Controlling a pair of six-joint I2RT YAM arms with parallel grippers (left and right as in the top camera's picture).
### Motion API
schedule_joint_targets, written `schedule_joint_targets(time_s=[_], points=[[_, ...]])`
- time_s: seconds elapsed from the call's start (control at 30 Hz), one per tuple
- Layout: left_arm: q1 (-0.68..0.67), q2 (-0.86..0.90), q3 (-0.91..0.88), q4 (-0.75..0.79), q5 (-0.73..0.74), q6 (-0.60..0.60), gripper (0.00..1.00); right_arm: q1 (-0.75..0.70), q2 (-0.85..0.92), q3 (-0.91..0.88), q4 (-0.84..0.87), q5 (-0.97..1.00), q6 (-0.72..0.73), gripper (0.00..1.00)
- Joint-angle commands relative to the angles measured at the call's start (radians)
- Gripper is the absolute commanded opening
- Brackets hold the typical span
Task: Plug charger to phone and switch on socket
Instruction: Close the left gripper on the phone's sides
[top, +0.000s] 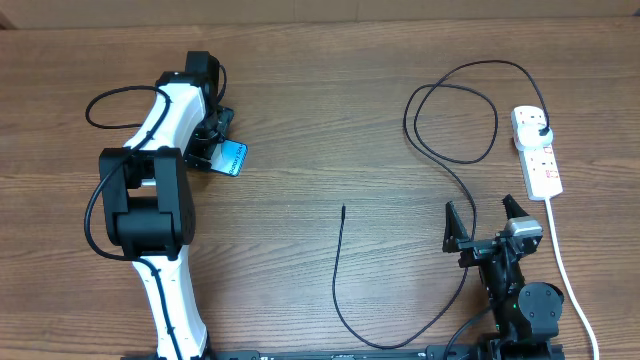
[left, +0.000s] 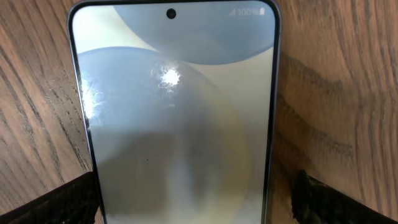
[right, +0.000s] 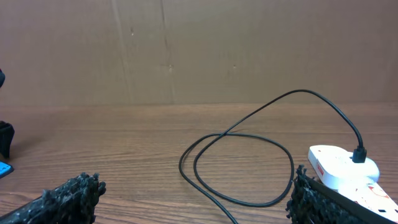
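Left gripper (left: 193, 202) spread astride the slim, lit-screened black-edged phone (left: 180, 112); right gripper (top: 483, 225) gapes empty; a lopsided squeeze might skid the phone aside.

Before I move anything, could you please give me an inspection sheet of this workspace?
Surface: wooden table, plain wood grain.
Job's things: phone lit, at the left; charger plugged into the socket at the right, its free tip lying mid-table, not in the phone; switch state too small to tell.
Clutter: nothing seen.
Grippers: left jaws straddle the phone, contact unclear; right jaws open and empty, near the socket.
Cables: charger loops once beside the socket; white cord runs from the socket towards the near edge.
Surroundings: cardboard wall behind the table.
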Motion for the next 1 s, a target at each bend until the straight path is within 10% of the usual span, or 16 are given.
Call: schedule_joint_targets(time_s=[0.0, 0.97], points=[[-0.017, 0.041, -0.067, -0.001, 0.018, -0.042, 1.00, -0.003, -0.011, -0.011, 0.003, 0.006, -0.003, 1.00], [0.032, 0.041, -0.079, -0.039, 0.120, -0.059, 1.00, -0.003, -0.011, -0.011, 0.003, 0.006, -0.003, 1.00]])
